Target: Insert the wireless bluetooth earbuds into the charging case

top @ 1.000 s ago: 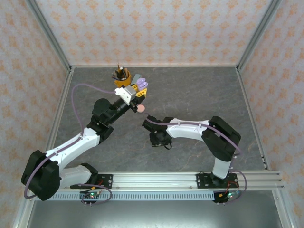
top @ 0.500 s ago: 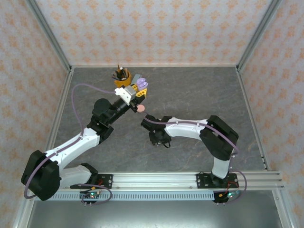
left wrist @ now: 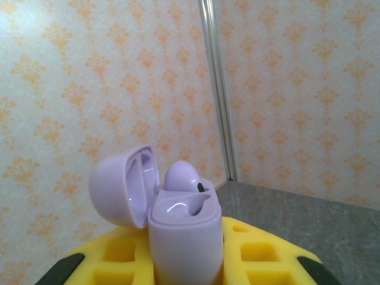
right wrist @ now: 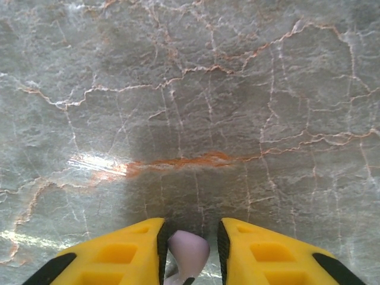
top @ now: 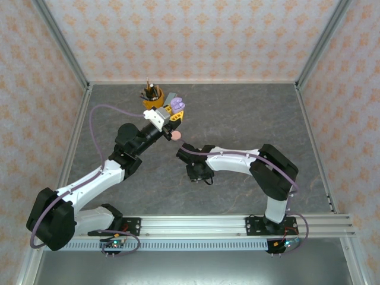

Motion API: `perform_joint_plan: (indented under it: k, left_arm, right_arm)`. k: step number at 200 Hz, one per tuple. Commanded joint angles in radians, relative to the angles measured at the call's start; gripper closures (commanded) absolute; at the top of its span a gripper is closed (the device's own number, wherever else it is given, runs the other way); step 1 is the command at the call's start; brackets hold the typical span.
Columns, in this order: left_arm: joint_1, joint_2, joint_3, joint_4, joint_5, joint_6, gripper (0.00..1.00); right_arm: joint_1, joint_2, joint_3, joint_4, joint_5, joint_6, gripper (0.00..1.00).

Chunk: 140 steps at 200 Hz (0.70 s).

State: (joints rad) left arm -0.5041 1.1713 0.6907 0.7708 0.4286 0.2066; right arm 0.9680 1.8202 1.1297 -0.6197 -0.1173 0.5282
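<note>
1. left gripper (left wrist: 181, 234): fingers pressed together on the lower body of the lilac charging case (left wrist: 185, 255), held off the table. the case stands upright, mouth up, lid (left wrist: 122, 187) swung open to one side.
2. inside the case: one seated bud (left wrist: 181, 175) at the back; the socket in front of it (left wrist: 199, 205) looks vacant.
3. right gripper (right wrist: 190, 231): yellow fingers open around a lilac earbud (right wrist: 189, 249), not gripping it, pointing down at the table. its bulb faces the fingertips. the stem seems to run back between the fingers, but this is not clear.
4. governing relation: in the overhead view the right gripper lies to the near right of the case, apart from it. judgement: the earbud must go to the case's mouth and enter stem-down along the case's upright axis, so it likely needs turning.
5. surroundings: a pencil cup (top: 152, 95) is just left of the case. a small pink item (top: 176, 136), not identifiable, sits near the case on the near side.
6. surface: grey veined table (right wrist: 178, 89). the patterned walls (left wrist: 71, 89) are well beyond the case.
</note>
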Motion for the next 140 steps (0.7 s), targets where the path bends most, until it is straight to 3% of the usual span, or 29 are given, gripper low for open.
perform_joint_plan:
  k: [1, 66, 140]
  left_arm:
    - [-0.006, -0.015, -0.011, 0.032, -0.016, -0.008, 1.0]
    - [-0.007, -0.018, -0.016, 0.033, -0.017, -0.01, 1.0]
    - [-0.006, -0.024, -0.018, 0.033, -0.019, -0.01, 1.0]
  right_arm:
    - [-0.005, -0.013, -0.027, -0.001, 0.012, 0.028, 0.67]
    - [-0.003, -0.021, -0.034, -0.022, 0.007, 0.076, 0.66]
    - [0.015, -0.023, -0.028, -0.023, -0.009, 0.087, 0.79]
